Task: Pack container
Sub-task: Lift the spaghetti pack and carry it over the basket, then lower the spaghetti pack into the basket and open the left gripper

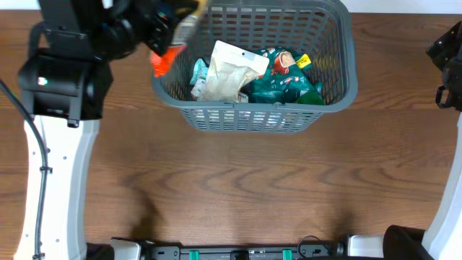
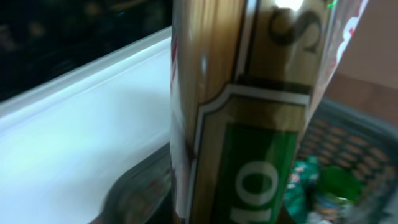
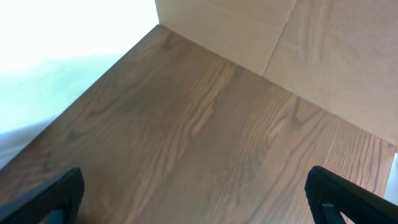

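The dark grey lattice basket (image 1: 328, 90) stands at the top middle of the table. It holds a white packet (image 1: 229, 71) and teal-green packets (image 1: 283, 78). My left gripper (image 1: 170, 32) hovers at the basket's top left corner, shut on a gold and green packet (image 2: 249, 112) that fills the left wrist view; the basket (image 2: 354, 137) shows behind it. An orange part (image 1: 163, 61) sticks out below the gripper. My right gripper (image 3: 193, 193) is open and empty over bare wood, its arm (image 1: 447, 50) at the right edge.
Brown wooden table (image 1: 238, 188). A light wooden wall or box (image 3: 298, 43) stands beyond the right gripper. A white ledge (image 2: 74, 124) shows left of the held packet.
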`<action>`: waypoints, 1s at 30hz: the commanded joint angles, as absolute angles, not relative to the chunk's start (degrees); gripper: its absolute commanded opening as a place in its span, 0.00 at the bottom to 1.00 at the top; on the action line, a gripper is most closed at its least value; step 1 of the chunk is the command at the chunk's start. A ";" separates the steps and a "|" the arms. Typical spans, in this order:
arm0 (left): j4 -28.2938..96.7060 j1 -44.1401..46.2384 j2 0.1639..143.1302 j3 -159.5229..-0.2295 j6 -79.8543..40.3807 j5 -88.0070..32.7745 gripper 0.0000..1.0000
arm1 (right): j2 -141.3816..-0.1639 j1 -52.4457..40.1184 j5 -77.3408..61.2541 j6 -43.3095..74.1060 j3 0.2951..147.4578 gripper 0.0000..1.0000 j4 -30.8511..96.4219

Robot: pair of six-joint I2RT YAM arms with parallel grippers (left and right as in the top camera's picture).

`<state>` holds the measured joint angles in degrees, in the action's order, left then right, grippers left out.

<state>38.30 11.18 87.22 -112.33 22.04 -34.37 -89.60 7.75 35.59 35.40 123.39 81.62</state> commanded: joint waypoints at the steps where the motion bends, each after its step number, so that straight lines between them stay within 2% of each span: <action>1: 36.53 13.96 86.19 -114.93 25.52 -40.12 0.06 | -89.62 8.19 36.56 35.97 123.92 0.99 81.73; 19: 46.94 23.88 100.86 -114.93 37.98 -43.29 0.06 | -89.62 8.19 36.58 35.97 123.92 0.99 81.73; 30: 57.06 23.86 104.51 -114.87 45.19 -32.91 0.06 | -89.62 8.19 36.58 35.97 123.92 0.99 81.73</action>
<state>56.14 24.01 105.67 -112.46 41.93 -34.33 -89.60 7.75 35.59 35.40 123.39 81.62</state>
